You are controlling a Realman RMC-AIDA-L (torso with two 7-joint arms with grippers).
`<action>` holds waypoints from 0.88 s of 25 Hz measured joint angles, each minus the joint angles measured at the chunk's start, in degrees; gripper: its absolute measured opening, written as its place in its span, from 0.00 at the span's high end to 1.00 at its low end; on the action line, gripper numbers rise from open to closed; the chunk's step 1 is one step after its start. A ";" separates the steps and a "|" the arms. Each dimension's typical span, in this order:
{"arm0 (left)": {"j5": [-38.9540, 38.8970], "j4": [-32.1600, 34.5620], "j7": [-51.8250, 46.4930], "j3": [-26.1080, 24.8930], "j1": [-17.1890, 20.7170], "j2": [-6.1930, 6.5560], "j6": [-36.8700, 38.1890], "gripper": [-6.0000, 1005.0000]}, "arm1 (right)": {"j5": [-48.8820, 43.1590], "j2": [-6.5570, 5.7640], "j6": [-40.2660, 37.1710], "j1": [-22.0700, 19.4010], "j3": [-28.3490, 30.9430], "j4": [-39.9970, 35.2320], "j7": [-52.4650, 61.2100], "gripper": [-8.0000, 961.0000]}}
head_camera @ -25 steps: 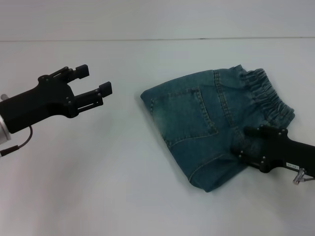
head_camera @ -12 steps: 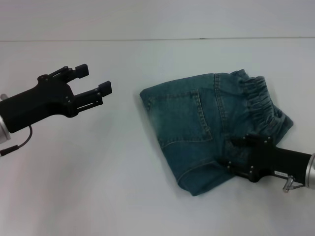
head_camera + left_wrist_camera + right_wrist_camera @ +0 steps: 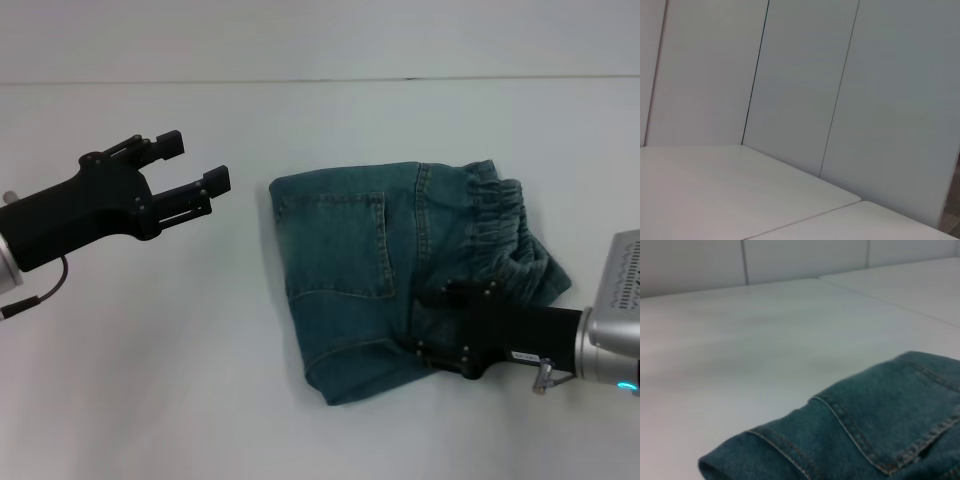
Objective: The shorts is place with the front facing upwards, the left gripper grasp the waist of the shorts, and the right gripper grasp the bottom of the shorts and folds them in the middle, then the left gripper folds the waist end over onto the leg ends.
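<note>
The folded shorts (image 3: 400, 270) are lying on the white table (image 3: 200, 400), pressed at the near edge by the right gripper (image 3: 425, 335) so they can be dragged, while the left gripper (image 3: 205, 170) is held apart, well away.

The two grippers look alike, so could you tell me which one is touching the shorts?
The right gripper, resting on the shorts; the left gripper hovers apart.

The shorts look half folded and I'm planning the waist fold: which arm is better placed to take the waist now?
Probably right. The right tool is already on the shorts, just below the waist. The left tool hovers open over bare table, well clear of the shorts.
</note>
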 joint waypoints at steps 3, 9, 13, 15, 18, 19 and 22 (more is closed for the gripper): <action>0.00 -0.05 -0.01 0.00 0.04 -0.01 0.03 0.16 | 1.84 0.02 0.23 1.07 -2.75 0.00 1.19 0.30; -0.06 -0.08 -0.02 0.00 0.07 -0.01 0.40 0.16 | 5.89 0.13 2.41 3.19 -8.92 0.00 4.50 0.30; -0.09 -0.09 -0.02 -1.06 0.09 -0.01 1.46 0.16 | 8.20 0.16 5.65 4.15 -13.87 -0.21 6.97 0.30; -0.09 -0.09 -0.01 -1.74 0.10 -0.01 2.05 0.16 | 9.08 0.19 7.27 4.35 -15.86 -0.36 7.70 0.30; -0.09 -0.09 0.00 -2.17 0.09 0.00 2.51 0.16 | 10.14 0.08 7.41 4.23 -16.84 -0.75 8.17 0.30; -0.09 -0.09 0.01 -2.18 0.10 0.01 2.53 0.16 | 10.56 -0.01 7.00 3.92 -16.82 -0.99 8.13 0.30; -0.09 -0.09 0.15 -2.43 0.18 0.06 2.60 0.16 | 11.48 -0.26 6.16 3.09 -16.55 -1.73 7.99 0.30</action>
